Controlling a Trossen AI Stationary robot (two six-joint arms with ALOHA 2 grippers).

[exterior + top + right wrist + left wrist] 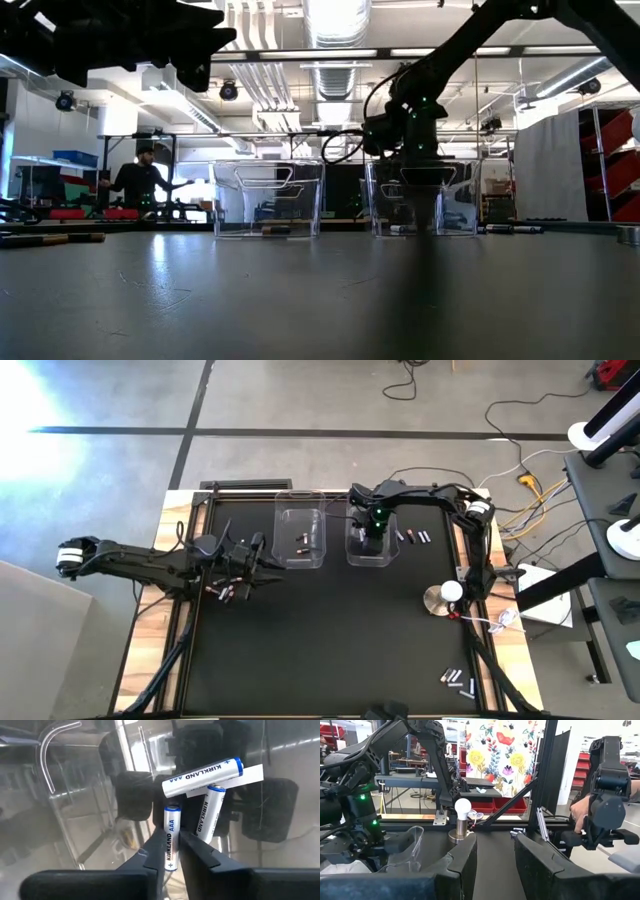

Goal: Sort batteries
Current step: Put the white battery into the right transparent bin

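The right gripper (172,851) pinched one battery (170,837) inside the right bin (371,552); released askew, it might bounce off the two there. The left gripper (495,857) hung open.

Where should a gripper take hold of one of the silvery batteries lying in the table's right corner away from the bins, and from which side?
Mid-barrel, straight down from above, probably. The batteries lie flat on the black mat, so only the rounded sides are exposed; closing across the barrel should stop rolling. Neighbours lie close, so start with an outer one.
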